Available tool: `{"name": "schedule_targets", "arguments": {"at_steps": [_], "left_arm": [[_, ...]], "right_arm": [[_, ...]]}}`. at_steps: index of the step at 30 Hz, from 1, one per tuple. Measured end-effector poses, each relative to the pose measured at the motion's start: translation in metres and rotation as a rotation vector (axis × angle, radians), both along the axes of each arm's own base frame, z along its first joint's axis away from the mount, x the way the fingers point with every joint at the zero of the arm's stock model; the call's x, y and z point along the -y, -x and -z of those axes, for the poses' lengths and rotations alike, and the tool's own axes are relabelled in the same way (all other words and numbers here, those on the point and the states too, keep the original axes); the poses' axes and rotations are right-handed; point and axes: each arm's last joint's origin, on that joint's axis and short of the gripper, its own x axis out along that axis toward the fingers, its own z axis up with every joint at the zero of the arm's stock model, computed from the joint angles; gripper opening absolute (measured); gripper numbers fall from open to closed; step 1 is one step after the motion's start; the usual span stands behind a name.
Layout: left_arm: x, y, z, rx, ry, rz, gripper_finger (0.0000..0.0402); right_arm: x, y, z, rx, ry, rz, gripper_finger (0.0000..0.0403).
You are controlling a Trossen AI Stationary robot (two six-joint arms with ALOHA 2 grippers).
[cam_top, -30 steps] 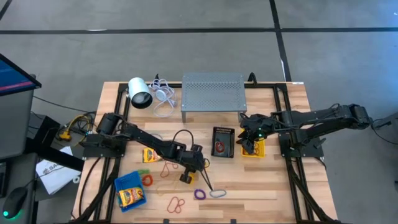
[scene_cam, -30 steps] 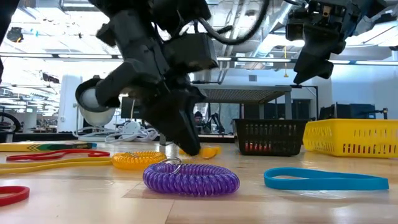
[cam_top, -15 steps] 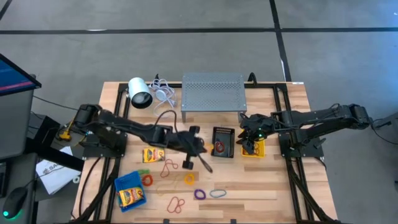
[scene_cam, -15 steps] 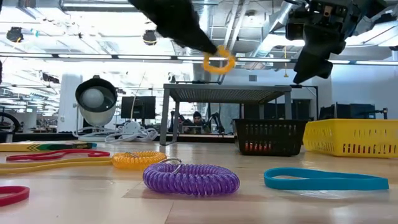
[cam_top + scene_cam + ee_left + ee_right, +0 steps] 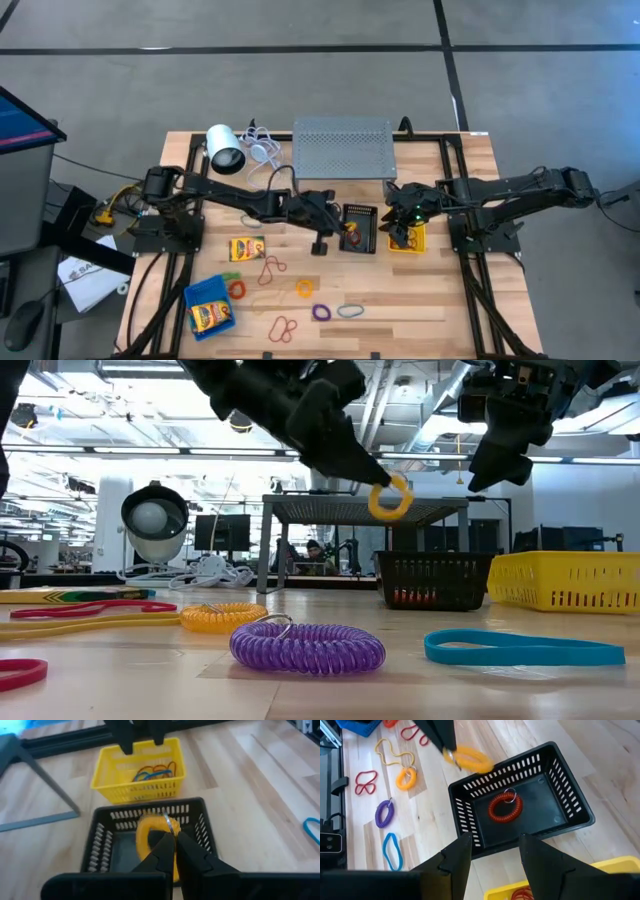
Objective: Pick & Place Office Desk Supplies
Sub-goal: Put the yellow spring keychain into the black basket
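Yellow coil band (image 5: 389, 499) pinched tight in left tool (image 5: 340, 232), hanging over left part of black bin (image 5: 359, 228); right tool (image 5: 400, 237) part open, empty.

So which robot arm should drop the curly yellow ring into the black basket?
The left. Its left gripper already pinches the yellow coil ring above the black bin. The right gripper hovers over the yellow bin, holding nothing.
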Motion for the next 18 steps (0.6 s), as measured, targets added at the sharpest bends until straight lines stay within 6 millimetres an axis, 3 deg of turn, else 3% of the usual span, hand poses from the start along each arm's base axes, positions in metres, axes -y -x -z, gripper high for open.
{"name": "schedule_targets", "arguments": {"at_steps": [12, 18], "left_arm": [[0.004, -0.012, 0.023, 0.013, 0.070, 0.015, 0.0000], [0.004, -0.014, 0.020, 0.043, 0.080, 0.012, 0.0000]], "right_arm": [[0.000, 0.000, 0.000, 0.004, 0.003, -0.002, 0.0161], [0.000, -0.001, -0.001, 0.008, 0.002, -0.002, 0.0161]]}}
